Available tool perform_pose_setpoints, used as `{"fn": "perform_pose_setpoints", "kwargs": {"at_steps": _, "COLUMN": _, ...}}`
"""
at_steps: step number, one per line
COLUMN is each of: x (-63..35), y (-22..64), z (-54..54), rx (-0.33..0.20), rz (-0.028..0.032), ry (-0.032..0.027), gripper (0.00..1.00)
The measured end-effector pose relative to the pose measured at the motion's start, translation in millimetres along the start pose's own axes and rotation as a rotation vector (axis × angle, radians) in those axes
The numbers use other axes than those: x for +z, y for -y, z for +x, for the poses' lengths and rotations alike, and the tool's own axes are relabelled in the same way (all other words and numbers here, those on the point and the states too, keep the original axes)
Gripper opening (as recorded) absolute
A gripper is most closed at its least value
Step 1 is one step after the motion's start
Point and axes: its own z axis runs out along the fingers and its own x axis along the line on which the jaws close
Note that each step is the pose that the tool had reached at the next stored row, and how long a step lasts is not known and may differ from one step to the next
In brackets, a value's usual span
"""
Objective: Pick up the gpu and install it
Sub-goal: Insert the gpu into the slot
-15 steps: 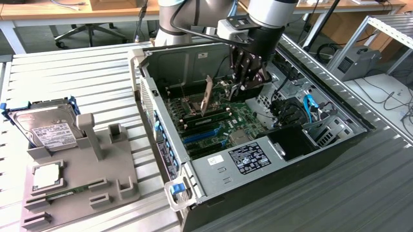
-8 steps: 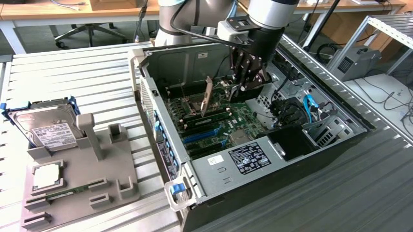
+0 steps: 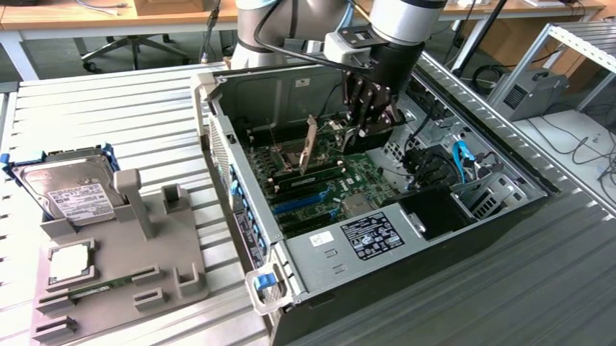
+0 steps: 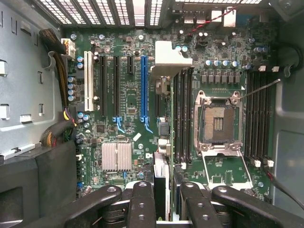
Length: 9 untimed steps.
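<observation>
**GPU held edge-on over the motherboard**

In the exterior view, upper centre of the frame, the hand [image 3: 371, 122] hangs inside the open computer case [image 3: 500, 216], its fingers [image 4: 142, 199] clamped on the gpu [image 3: 309, 144]. The card stands upright, tilted slightly, its silver bracket showing, just above the green motherboard [image 4: 128, 99]. In the wrist view the card's edge appears at lower centre, between the fingers. At the exterior view's lower left, a grey fixture [image 3: 125, 267] on the bench [image 3: 97, 108] carries a hard drive [image 3: 72, 191].
</observation>
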Motion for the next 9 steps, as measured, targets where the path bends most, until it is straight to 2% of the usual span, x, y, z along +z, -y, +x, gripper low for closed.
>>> {"fn": "perform_pose_setpoints", "kwargs": {"at_steps": 9, "x": 1.7, "y": -0.4, "z": 1.4, "rx": 0.000, "rz": 0.0000, "ry": 0.0000, "gripper": 0.26}}
